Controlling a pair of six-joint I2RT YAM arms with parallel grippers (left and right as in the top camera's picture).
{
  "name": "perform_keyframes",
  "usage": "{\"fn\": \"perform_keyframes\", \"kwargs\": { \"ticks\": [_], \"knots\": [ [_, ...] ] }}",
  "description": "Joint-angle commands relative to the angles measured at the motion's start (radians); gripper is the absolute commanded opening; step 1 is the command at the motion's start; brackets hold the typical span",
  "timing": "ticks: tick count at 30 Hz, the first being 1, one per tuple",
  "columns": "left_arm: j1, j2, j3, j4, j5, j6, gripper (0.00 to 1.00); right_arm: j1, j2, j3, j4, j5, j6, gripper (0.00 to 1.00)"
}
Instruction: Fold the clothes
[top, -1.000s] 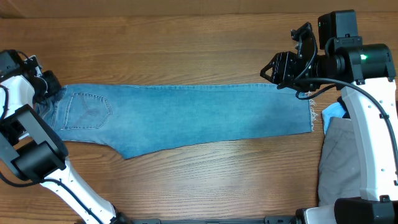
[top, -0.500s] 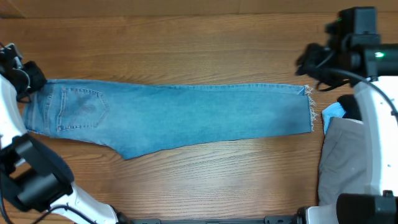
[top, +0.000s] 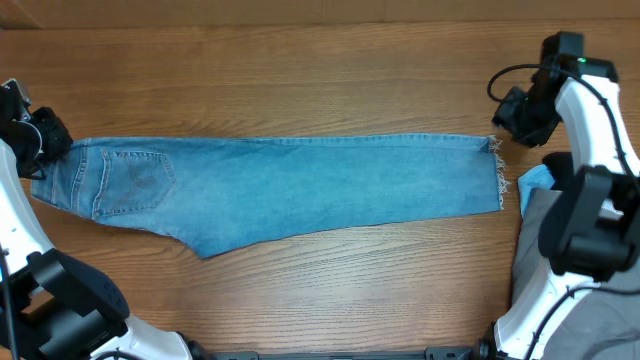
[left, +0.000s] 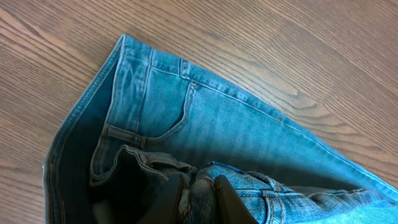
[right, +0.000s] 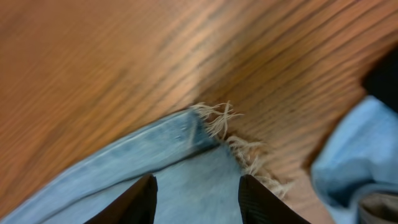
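Note:
The clothes (top: 290, 190), light-blue jeans folded leg on leg, lie across the table with the waist lifted at the left and the frayed hems (top: 499, 175) at the right. My left gripper (top: 45, 137) is at the waist's far corner. In the left wrist view it (left: 200, 193) is shut on a bunched fold of the waistband (left: 155, 68). My right gripper (top: 508, 127) hovers over the far hem corner. The right wrist view shows it (right: 198, 190) open, with fingertips (right: 144, 198) wide apart above the denim leg (right: 124, 168) by the fringe (right: 230, 134).
Grey trousers (top: 545, 255) lie at the right edge of the table, under my right arm. A small light-blue cloth (top: 536, 178) sits just beyond the hems and shows again in the right wrist view (right: 351, 155). Bare wood surrounds the jeans.
My left gripper has pulled the waist leftward, lifting it off the table. The right arm has swung out to the right, to the hem corner, and its jaws have narrowed somewhat.

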Motion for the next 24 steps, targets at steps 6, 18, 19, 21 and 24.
{"fn": "perform_keyframes", "kwargs": {
  "ticks": [6, 18, 19, 21, 24],
  "knots": [
    [0.01, -0.132, 0.031, 0.004, 0.006, -0.022, 0.04, 0.005, 0.164, -0.006, -0.006, -0.012, -0.083, 0.52],
    [0.009, -0.143, 0.031, 0.002, 0.024, -0.021, 0.05, 0.004, 0.172, -0.037, 0.027, -0.072, -0.086, 0.69],
    [0.009, -0.143, 0.031, 0.002, 0.024, -0.021, 0.05, 0.002, 0.172, -0.037, 0.034, -0.09, -0.086, 0.71],
    [0.009, -0.143, 0.031, 0.002, 0.029, -0.021, 0.05, 0.002, 0.172, -0.037, 0.04, -0.109, -0.085, 0.72],
    [0.009, -0.143, 0.031, 0.001, 0.032, -0.021, 0.04, 0.002, 0.172, -0.037, 0.031, -0.124, -0.085, 0.61]
  ]
}}
